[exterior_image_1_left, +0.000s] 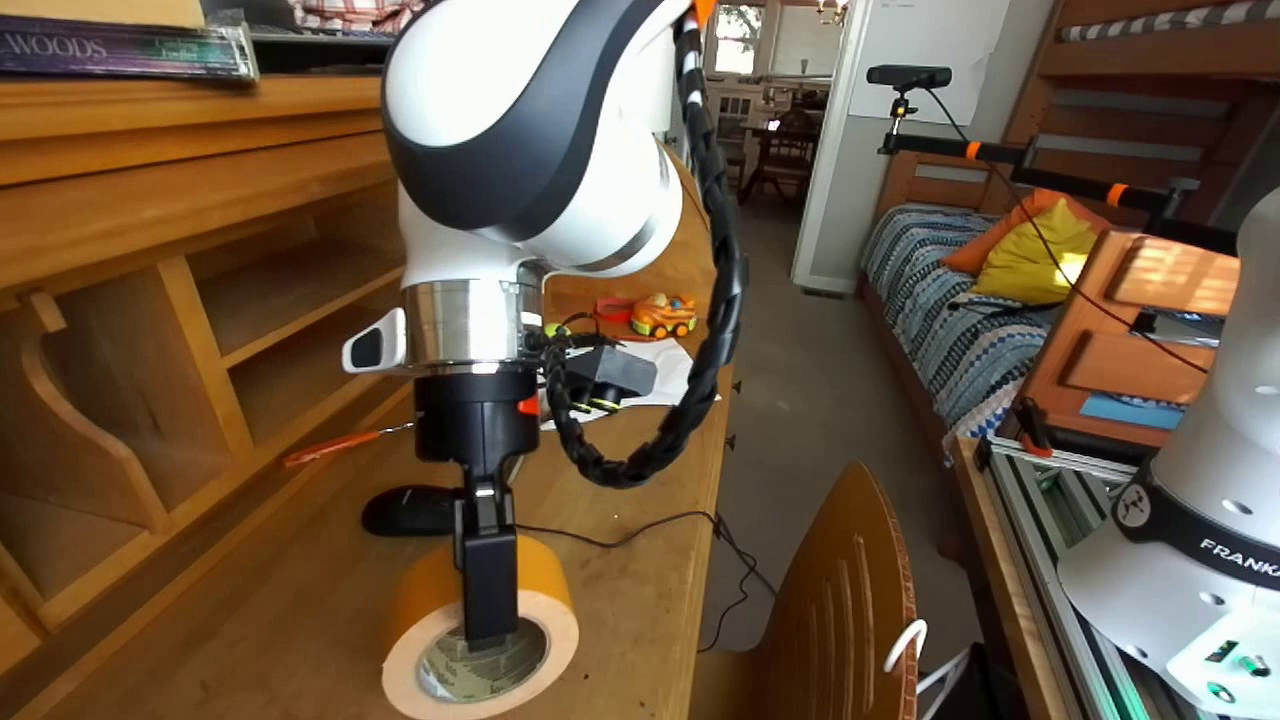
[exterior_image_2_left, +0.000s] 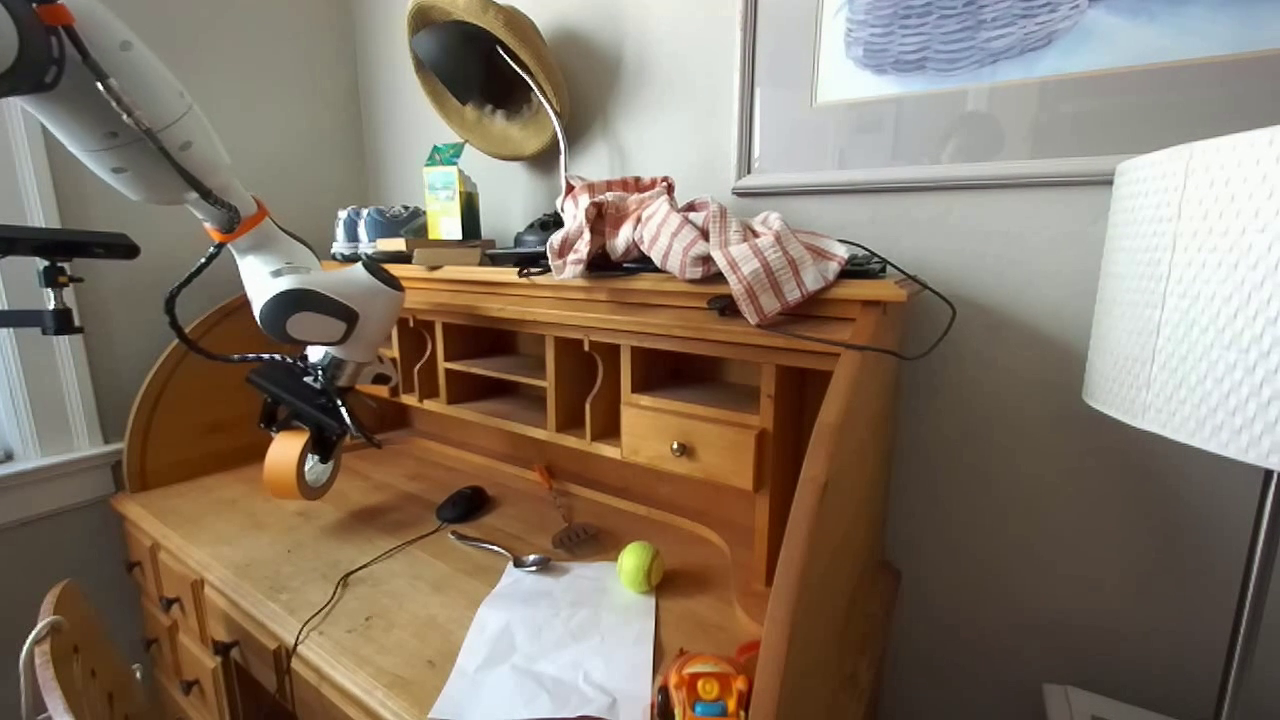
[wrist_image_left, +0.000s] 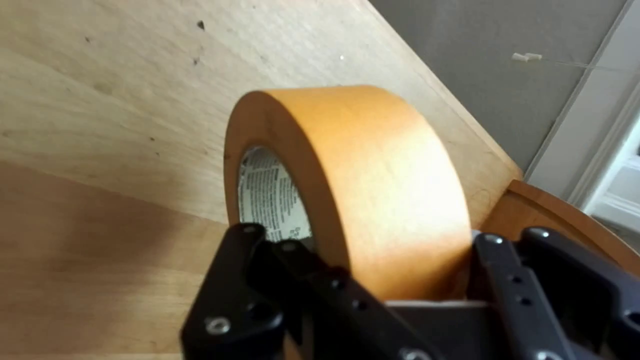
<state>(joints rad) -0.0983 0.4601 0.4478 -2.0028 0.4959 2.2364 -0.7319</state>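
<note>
Grab's done: your gripper (wrist_image_left: 377, 245) has the tape roll (exterior_image_2_left: 286, 468) clamped, up off the worktop (exterior_image_2_left: 425, 595), paper (exterior_image_2_left: 560, 640) at its 4 o'clock in an exterior view; release isn't.

Orange tape roll (wrist_image_left: 385, 175) aloft in end effector (wrist_image_left: 382, 252)

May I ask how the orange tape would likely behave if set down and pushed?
The orange tape would probably roll on its rounded outer side. Its thick winding suggests a stiff ring, perhaps fairly heavy; its broad width should resist tipping.
</note>
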